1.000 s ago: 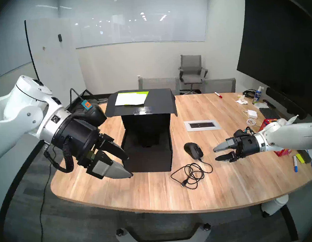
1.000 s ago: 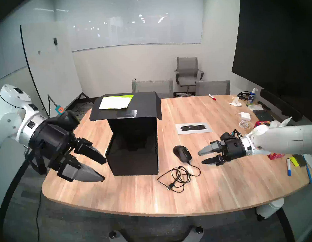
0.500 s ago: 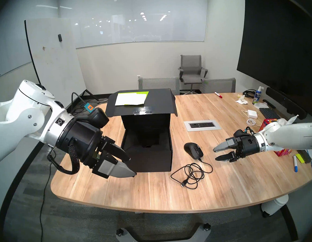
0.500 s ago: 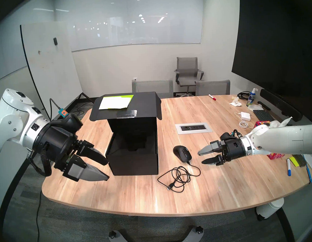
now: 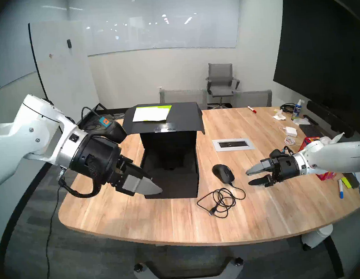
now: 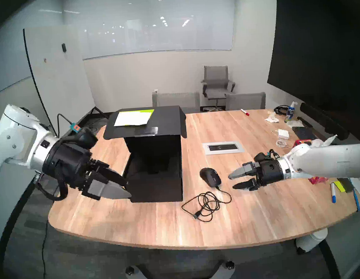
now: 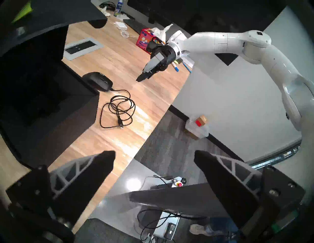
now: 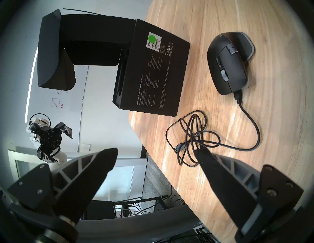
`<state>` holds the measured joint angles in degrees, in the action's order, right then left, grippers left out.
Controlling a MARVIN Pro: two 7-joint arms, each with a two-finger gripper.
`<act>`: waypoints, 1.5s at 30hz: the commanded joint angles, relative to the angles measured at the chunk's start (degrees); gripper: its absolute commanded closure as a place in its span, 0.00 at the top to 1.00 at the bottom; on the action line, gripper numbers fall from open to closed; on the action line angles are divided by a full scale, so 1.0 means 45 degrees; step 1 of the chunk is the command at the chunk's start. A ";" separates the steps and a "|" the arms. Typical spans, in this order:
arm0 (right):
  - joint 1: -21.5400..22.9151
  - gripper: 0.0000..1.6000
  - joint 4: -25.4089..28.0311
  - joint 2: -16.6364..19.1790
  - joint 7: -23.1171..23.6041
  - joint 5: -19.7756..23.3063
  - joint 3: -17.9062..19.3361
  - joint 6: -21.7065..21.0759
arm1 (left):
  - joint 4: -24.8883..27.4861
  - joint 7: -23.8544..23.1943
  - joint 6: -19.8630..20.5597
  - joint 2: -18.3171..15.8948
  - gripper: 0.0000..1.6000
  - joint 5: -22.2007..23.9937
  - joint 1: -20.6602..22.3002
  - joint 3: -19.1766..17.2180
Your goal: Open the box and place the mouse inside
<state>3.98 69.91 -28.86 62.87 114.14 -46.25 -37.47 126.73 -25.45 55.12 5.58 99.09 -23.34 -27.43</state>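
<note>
The left hand [image 5: 150, 183] hovers wide open and empty by the box [image 5: 171, 179], whose lid [image 5: 162, 118] already stands up: opening looks done. The mouse [image 5: 223, 173] lies on the counter [image 5: 265, 211] just right of the box, unplaced. Its coiled cable [image 5: 221, 200] may snag. The right hand [image 5: 249, 177], spread and empty, waits near the mouse.

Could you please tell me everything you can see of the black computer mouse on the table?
The mouse is matte black, with a grey scroll wheel and side buttons. It rests flat on the wooden table, just right of the open black box, apart from it. Its thin black cable trails toward the robot into a loose coil. No hand touches it.
</note>
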 commanded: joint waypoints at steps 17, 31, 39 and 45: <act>0.0177 1.00 -0.0024 0.0008 0.0052 0.0025 0.0117 -0.0015 | 0.0370 0.5539 -0.0681 0.0334 1.00 0.5142 0.0143 0.0053; 0.0183 1.00 -0.0022 0.0012 0.0057 0.0019 0.0119 -0.0024 | 0.0397 0.9027 -0.2707 0.1265 1.00 0.7621 0.0294 0.0321; 0.0188 1.00 -0.0021 0.0014 0.0062 0.0014 0.0121 -0.0032 | 0.0492 1.1221 -0.4075 0.1904 1.00 0.8960 0.0556 0.0585; 0.0191 1.00 -0.0020 0.0016 0.0066 0.0010 0.0122 -0.0039 | 0.0520 1.2962 -0.4962 0.2449 1.00 1.0057 0.0926 0.0722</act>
<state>3.98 69.91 -28.84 62.87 114.08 -46.22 -37.49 128.83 28.18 36.30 13.51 140.65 -21.58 -24.16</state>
